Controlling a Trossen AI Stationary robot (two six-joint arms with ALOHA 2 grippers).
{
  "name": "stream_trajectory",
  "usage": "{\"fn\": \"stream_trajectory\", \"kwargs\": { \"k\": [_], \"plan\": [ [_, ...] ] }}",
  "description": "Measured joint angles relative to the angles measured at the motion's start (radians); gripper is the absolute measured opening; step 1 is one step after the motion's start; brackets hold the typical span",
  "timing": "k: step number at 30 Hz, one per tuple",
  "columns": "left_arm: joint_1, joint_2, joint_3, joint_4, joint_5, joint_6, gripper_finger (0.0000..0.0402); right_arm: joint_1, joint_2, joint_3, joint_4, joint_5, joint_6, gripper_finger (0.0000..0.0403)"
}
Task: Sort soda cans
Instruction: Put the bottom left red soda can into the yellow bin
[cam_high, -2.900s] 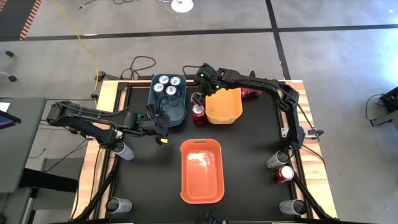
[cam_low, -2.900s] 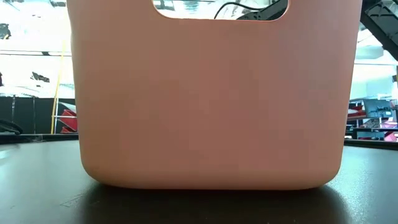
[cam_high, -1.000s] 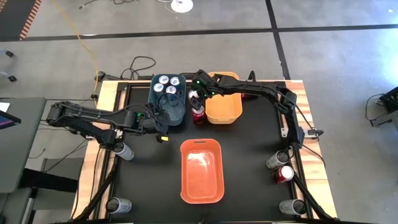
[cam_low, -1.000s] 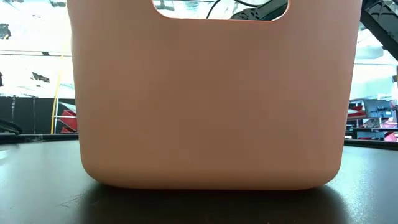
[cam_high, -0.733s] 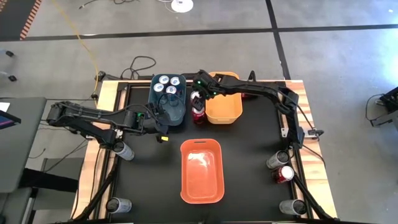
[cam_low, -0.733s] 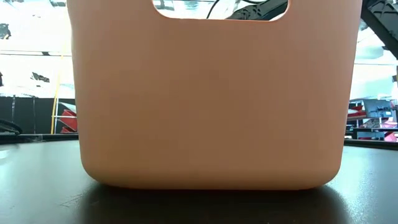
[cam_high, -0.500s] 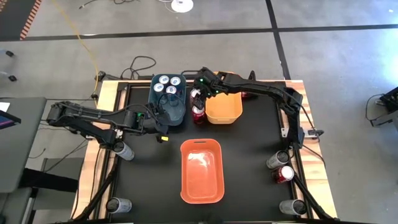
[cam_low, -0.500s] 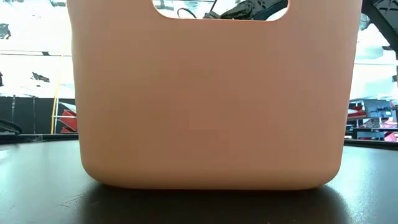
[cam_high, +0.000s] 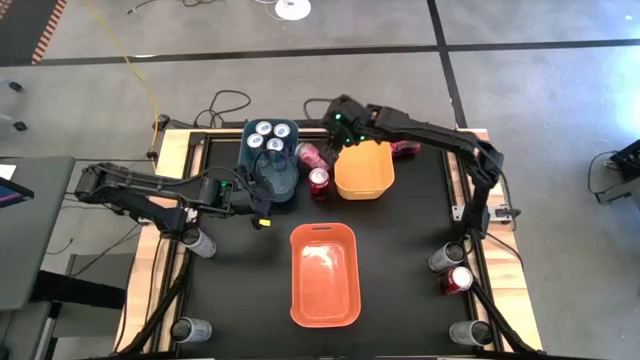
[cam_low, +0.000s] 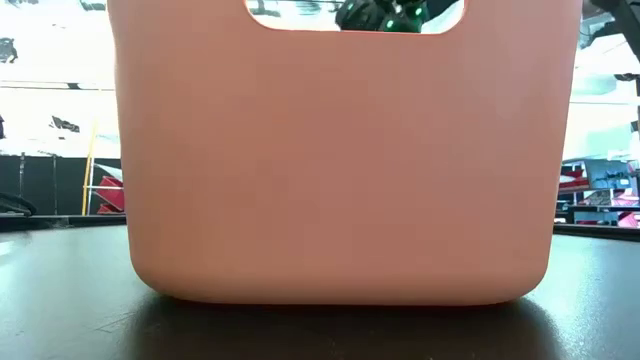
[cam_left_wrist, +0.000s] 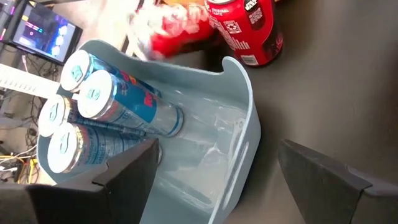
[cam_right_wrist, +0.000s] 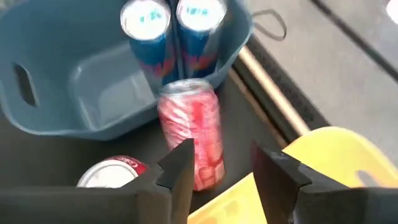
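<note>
The right gripper (cam_high: 322, 152) is closing empty and has risen above a red can (cam_right_wrist: 191, 137), between the blue bin (cam_high: 281, 186) and the yellow bin (cam_high: 362, 172); a moment ago it was only reaching down there. A second red can (cam_high: 319, 179) stands below. The left gripper (cam_high: 262, 192) hangs wide open over the blue bin's near end.

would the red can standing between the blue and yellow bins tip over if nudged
Probably: the red can is tall and narrow, standing upright on the table. Once down it would likely roll against the blue bin or yellow bin.
</note>
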Motion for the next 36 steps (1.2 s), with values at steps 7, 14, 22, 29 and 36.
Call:
{"fn": "stream_trajectory", "kwargs": {
  "k": [7,14,22,29,36],
  "plan": [
    [0.0,0.0,0.0,0.001,0.0,-0.006,0.0325,0.002,-0.058,0.001,-0.022,-0.043,-0.038,0.01],
    [0.0,0.0,0.0,0.003,0.0,-0.014,0.0325,-0.011,0.037,0.001,0.06,-0.046,-0.044,0.0126],
    [0.0,0.0,0.0,-0.008,0.0,-0.015,0.0325,-0.003,0.136,-0.001,-0.055,-0.13,-0.024,0.0232],
    [0.0,0.0,0.0,-0.023,0.001,-0.015,0.0325,0.026,0.085,0.0,-0.054,-0.265,-0.024,0.0284],
    [0.0,0.0,0.0,-0.026,0.003,-0.028,0.0325,0.077,0.097,-0.001,-0.069,-0.267,-0.042,0.0292]
  ]
}}
